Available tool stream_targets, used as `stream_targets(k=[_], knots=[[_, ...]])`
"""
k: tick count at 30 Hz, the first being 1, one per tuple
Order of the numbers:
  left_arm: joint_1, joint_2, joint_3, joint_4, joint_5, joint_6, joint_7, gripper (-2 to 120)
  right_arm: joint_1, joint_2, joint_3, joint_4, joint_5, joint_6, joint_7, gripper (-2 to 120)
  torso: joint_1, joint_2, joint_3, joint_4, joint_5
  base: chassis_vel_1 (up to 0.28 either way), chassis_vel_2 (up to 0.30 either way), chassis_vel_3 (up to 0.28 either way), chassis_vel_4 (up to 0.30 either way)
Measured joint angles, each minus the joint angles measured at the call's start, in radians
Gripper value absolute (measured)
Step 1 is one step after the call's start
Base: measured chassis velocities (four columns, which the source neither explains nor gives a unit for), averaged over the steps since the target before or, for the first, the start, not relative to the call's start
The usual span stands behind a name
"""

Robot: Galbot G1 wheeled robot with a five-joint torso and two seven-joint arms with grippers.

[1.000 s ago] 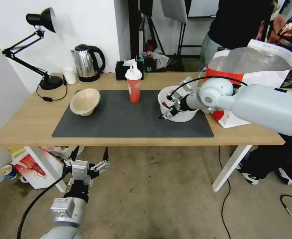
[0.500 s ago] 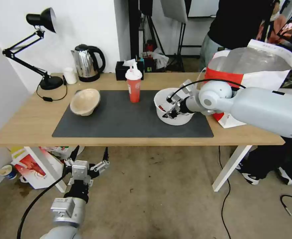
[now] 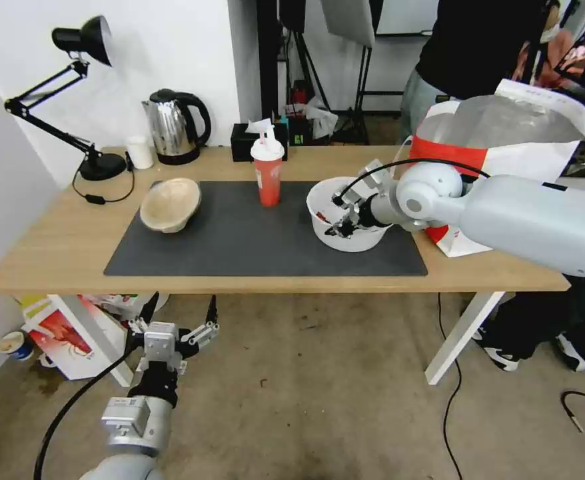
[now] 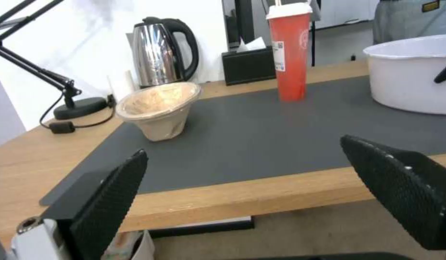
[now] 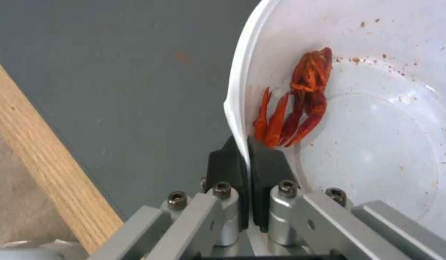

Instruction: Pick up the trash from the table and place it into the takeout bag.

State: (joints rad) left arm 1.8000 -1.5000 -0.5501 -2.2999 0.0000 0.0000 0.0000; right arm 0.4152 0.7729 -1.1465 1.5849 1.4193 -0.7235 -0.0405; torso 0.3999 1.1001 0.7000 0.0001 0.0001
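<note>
the right end effector pinches the thin rim of the round white bowl, which tips a little on the dark mat of the tabletop. red shell bits lie inside. the left end effector hangs spread wide in front of the tabletop edge

Right arm: extended across the front of the body from the right side, forearm and rounded wrist joint above the working surface, cable looped over the wrist. Right gripper points down and leftward, its two black pads pinched together with a thin wall clamped between them (one pad each side).

Left arm: low and parked in front of the surface edge, wrist upward. Left gripper has its textured fingers spread wide, nothing between them.
</note>
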Motion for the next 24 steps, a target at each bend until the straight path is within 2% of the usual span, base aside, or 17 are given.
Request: stream_targets(k=[5, 16, 24], knots=[[0.0, 0.0, 0.0, 0.0, 0.0, 0.0, 0.0, 100, -0.005, 0.0, 0.014, -0.001, 0.003, 0.0, 0.004, 0, 0.0, 0.0, 0.0, 0.0001, 0.0, 0.0, 0.0, 0.0, 0.0], [0.0, 0.0, 0.0, 0.0, 0.0, 0.0, 0.0, 100, -0.034, -0.001, 0.171, -0.021, 0.067, 0.0, 0.012, 0, 0.0, 0.0, 0.0, 0.0, -0.0001, 0.0, 0.0, 0.0, 0.0], [0.0, 0.0, 0.0, 0.0, 0.0, 0.0, 0.0, 100, -0.021, -0.011, 0.233, -0.004, 0.079, 0.001, 0.006, 0, 0.0, 0.0, 0.0, -0.0001, 0.0, 0.0, 0.0, 0.0, 0.0]])
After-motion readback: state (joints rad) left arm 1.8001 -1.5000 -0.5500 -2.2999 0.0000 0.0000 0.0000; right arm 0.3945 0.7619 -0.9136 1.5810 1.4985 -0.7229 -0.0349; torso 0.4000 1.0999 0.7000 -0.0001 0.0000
